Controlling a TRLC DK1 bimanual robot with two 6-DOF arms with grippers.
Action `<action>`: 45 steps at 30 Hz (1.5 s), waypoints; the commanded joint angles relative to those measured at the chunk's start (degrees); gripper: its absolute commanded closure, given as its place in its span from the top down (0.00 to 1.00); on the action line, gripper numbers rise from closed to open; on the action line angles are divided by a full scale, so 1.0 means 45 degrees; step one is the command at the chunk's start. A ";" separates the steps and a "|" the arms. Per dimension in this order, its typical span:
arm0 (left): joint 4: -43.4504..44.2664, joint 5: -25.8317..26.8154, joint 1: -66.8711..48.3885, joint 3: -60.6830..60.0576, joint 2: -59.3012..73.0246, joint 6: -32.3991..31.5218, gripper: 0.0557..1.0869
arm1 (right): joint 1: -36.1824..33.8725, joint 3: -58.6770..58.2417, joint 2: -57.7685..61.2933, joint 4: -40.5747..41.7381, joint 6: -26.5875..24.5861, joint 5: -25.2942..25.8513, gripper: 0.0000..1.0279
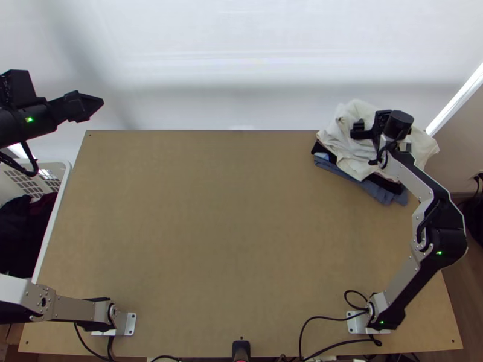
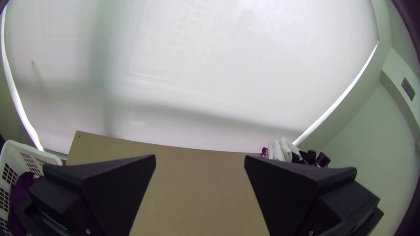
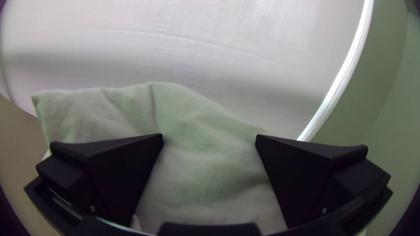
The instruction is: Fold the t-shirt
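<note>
table (image 1: 229, 229): plain tan | top cloth (image 1: 356, 160), at table's far right corner: plain off-white | middle cloth (image 1: 317, 148): black | lowest cloth (image 1: 383, 194): greyish blue | basket (image 1: 52, 220), left of table: white, slotted grid pattern | basket clothes (image 1: 12, 241): black, deep purple | blind (image 1: 241, 54) beyond table: white, shadowy grey bands

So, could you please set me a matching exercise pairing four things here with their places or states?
1. White crumpled cloth
2. Blue-grey cloth
3. White plastic basket
4. Right black hand

A. Beside the table, at its left edge
B. With fingers apart, at the cloth stack
C. Lowest in the stack
D. On top of the stack

Pairs: 1-D, 2-C, 3-A, 4-B.
</note>
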 commanded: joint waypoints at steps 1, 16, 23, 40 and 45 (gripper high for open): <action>0.0177 0.0125 0.0110 0.0063 -0.0433 0.0039 0.96 | -0.0228 -0.0015 -0.1279 -0.0040 0.0123 0.0317 0.96; 0.8868 -0.4758 0.0891 -0.6754 -0.5101 0.0078 0.96 | -0.0619 -0.0191 -1.0029 0.0351 0.3443 0.0083 0.96; 1.4571 -0.6281 0.2278 -1.2554 -0.8851 0.0312 0.96 | 0.0436 -0.3687 -1.4521 0.0781 0.3014 -0.2007 0.96; 1.9298 -0.6320 0.2337 -2.5015 -1.7405 0.1328 0.96 | 0.2115 -1.4742 -2.0537 0.1640 0.4283 -0.1929 0.96; 1.8399 -0.6320 0.1672 -2.6890 -1.8655 0.1504 0.96 | 0.2955 -1.7047 -2.2314 0.1718 0.3893 -0.1499 0.96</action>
